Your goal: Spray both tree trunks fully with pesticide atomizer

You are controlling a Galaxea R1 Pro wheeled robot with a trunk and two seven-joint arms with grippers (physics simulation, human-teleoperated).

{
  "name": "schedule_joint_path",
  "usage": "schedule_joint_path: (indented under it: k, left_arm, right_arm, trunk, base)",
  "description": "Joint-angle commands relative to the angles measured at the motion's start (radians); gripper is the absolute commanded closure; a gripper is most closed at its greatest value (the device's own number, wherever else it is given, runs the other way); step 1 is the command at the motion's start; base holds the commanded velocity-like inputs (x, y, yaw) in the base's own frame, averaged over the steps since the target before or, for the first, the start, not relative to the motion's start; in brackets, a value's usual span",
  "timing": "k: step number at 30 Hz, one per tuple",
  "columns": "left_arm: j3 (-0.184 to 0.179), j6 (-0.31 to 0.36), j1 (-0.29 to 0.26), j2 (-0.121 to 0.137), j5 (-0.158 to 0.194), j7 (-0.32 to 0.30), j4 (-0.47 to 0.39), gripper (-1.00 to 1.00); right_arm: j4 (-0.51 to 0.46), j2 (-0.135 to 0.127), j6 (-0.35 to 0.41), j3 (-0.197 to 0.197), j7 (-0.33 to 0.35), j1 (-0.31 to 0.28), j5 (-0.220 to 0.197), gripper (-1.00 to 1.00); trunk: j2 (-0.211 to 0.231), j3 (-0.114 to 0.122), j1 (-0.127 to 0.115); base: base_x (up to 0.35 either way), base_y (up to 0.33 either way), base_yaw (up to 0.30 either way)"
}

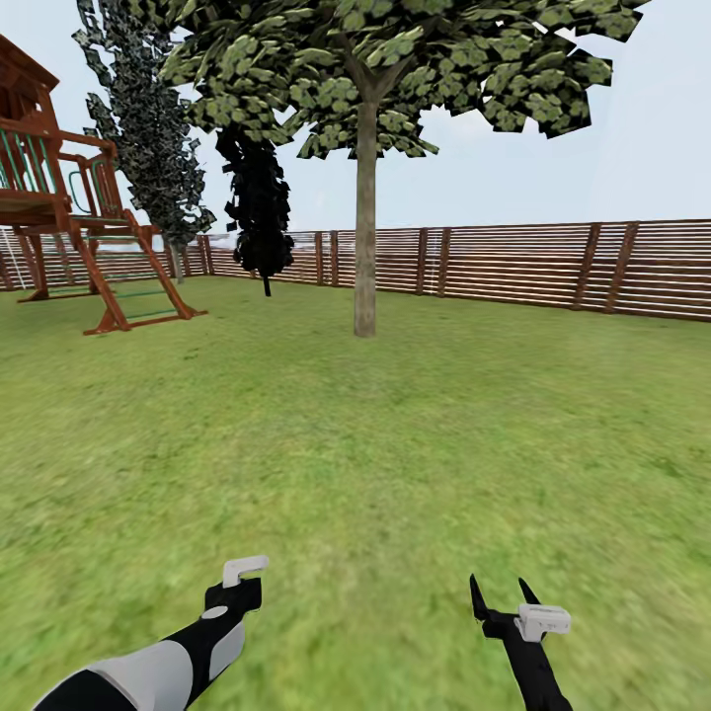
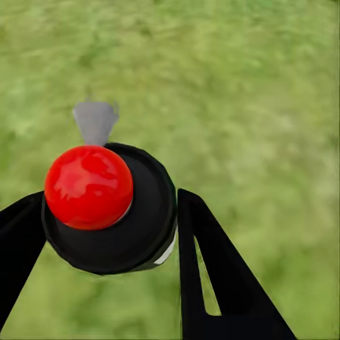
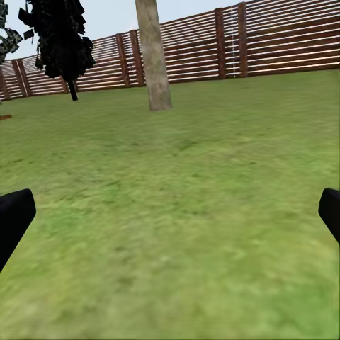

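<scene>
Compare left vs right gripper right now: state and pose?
The left gripper has its jaws shut on the pesticide atomizer, black with a red top; the right gripper has its jaws spread wide, holding nothing. The left looks down at the grass; the right looks ahead at the tree trunk and fence. Both have black fingers.

No writing, label, brand, number or sign is showing itself legibly anywhere here. Nothing readable is appearing on the brown horizontal-slat wooden fence (image 1: 553, 262), on the reddish wooden play tower with green rungs (image 1: 59, 207), or on the round black sprayer body with its glossy red cap (image 2: 106, 205).
</scene>
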Motion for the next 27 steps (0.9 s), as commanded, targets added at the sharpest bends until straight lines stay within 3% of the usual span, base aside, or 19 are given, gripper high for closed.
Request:
schedule_joint_path:
  k: [1,27]
  left_arm:
    - [-0.001,0.0,0.0,0.0,0.0,0.0,0.0,1.0]
    - [-0.001,0.0,0.0,0.0,0.0,0.0,0.0,1.0]
  right_arm:
    - [0.0,0.0,0.0,0.0,0.0,0.0,0.0,-1.0]
    - [0.0,0.0,0.0,0.0,0.0,0.0,0.0,-1.0]
  trunk:
    - [0.0,0.0,0.0]
    - [0.0,0.0,0.0]
  base:
    - [0.337,0.0,0.0]
    - [0.337,0.0,0.0]
